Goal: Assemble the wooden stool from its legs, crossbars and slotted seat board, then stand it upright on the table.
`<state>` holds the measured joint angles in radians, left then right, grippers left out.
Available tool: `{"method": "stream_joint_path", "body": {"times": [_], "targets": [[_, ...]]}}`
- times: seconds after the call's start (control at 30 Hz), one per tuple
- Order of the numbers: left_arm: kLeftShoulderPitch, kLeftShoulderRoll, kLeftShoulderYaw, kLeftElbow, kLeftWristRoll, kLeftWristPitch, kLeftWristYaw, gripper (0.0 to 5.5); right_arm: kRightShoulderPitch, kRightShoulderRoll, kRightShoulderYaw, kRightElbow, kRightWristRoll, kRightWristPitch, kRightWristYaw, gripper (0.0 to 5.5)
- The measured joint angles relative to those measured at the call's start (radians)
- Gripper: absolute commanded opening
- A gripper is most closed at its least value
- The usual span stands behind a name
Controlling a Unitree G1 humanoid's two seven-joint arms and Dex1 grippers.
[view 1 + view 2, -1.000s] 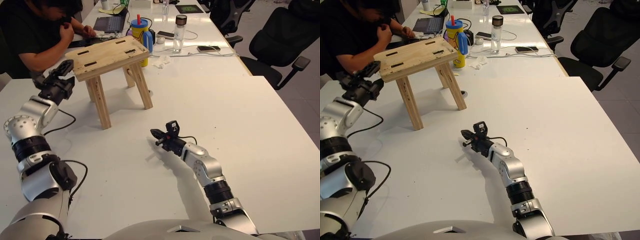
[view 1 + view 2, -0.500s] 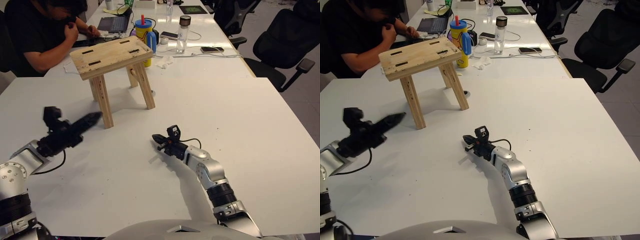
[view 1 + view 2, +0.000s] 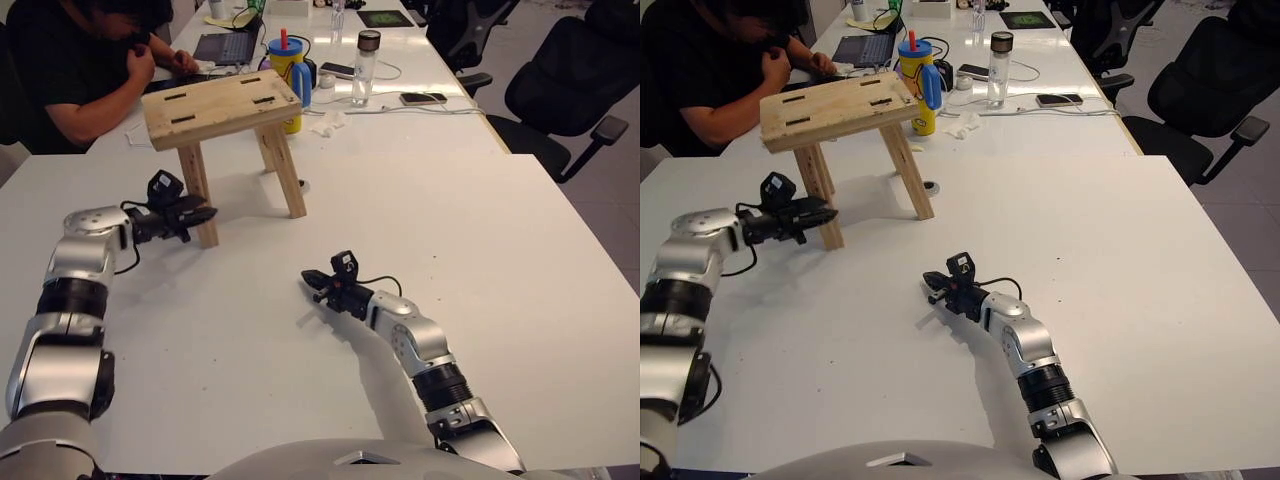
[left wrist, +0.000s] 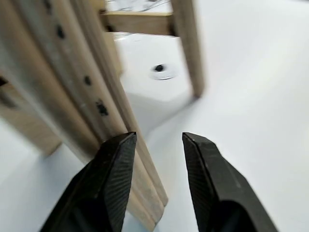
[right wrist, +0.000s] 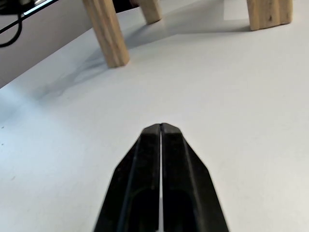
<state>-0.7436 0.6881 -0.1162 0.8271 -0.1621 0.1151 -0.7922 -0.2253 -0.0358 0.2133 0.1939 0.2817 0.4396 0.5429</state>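
Pale wooden stool (image 3: 220, 105) stands upright on white worktop (image 3: 480, 250); left pincer (image 3: 200, 215), narrowly parted beside its leg (image 3: 198, 178), nudges it; right pincer (image 3: 308, 281) closed, idle.

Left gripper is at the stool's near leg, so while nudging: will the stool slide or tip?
Likely slides: the left gripper sits low beside the leg, and the legs splay outward. The stool looks like rigid wood, so should move as one piece. The smooth table probably gives little grip.

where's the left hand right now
In the left eye view the left hand is at the robot's left, open, beside the front leg of the stool.
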Motion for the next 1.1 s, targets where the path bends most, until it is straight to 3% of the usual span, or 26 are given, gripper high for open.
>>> {"method": "stream_joint_path", "body": {"times": [0.17,0.27,0.33,0.43,0.63,0.77,1.1], "targets": [[-0.222,-0.008,-0.081,0.34,0.246,-0.173,0.421,1.78,-0.005,0.001,0.029,0.003,-0.004,-0.001,0.005,0.0],[-0.255,-0.006,-0.056,0.413,0.271,-0.275,0.468,1.78,-0.007,0.001,0.044,0.0,-0.023,0.003,0.013,0.0],[-0.191,-0.029,0.003,0.374,0.211,-0.335,0.422,1.78,-0.007,-0.002,0.042,-0.004,-0.023,0.004,0.015,0.0],[0.075,-0.133,0.091,0.163,0.078,-0.372,0.375,1.78,-0.007,-0.01,0.021,-0.013,-0.023,-0.013,0.015,0.0],[0.388,-0.295,0.175,-0.29,-0.061,-0.316,0.468,1.78,-0.039,-0.01,-0.088,-0.026,-0.025,-0.118,-0.052,0.0],[0.401,-0.418,0.19,-0.537,-0.111,-0.187,0.585,1.78,-0.157,-0.026,-0.209,0.035,-0.082,-0.249,-0.238,0.0],[0.242,-0.512,0.255,-0.528,-0.012,-0.171,0.834,1.78,-0.324,-0.053,-0.279,0.174,-0.138,-0.349,-0.346,0.0]]}}
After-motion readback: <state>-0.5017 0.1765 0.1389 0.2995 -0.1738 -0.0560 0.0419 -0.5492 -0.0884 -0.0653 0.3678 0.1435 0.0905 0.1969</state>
